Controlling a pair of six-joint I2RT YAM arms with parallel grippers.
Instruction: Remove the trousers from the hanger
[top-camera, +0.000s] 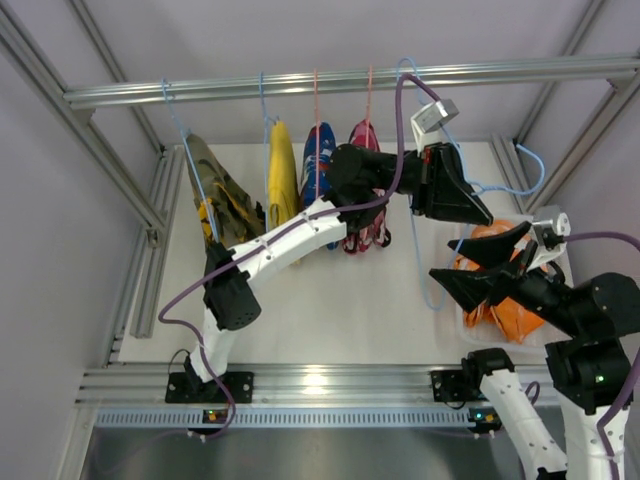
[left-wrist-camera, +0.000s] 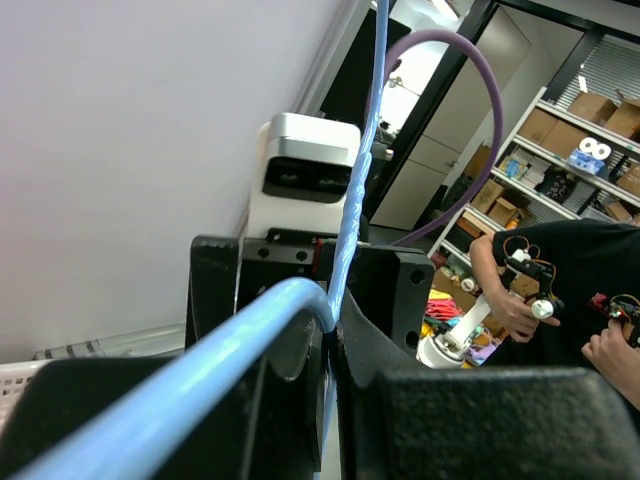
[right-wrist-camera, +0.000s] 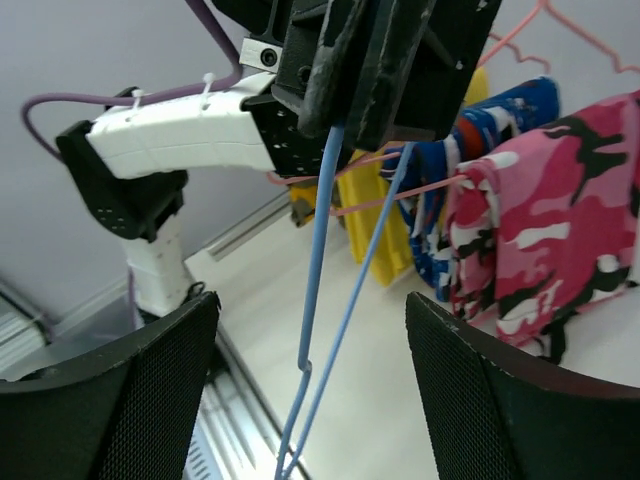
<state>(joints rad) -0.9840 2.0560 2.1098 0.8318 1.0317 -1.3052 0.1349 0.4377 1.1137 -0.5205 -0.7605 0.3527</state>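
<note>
Pinching the light, springy blue wire hanger (right-wrist-camera: 318, 280) at its twisted neck, the left pincer (top-camera: 455, 195) holds it above the tabletop (top-camera: 330, 300), while the right pincer (top-camera: 485, 265) hangs spread over limp orange trousers (top-camera: 500, 320).

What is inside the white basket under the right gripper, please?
An orange garment lies crumpled in the basket; the open right gripper and its arm cover part of it, so anything underneath is hidden.

Hanger (right-wrist-camera: 318, 250): light-blue wire, smooth, glossy coating. Jaws: matt black plastic, slightly grainy. Rail (top-camera: 350, 80): brushed aluminium, dull sheen. Pink camouflage garment (right-wrist-camera: 540, 220): soft printed cloth. Counter (top-camera: 340, 310): matt white.
</note>
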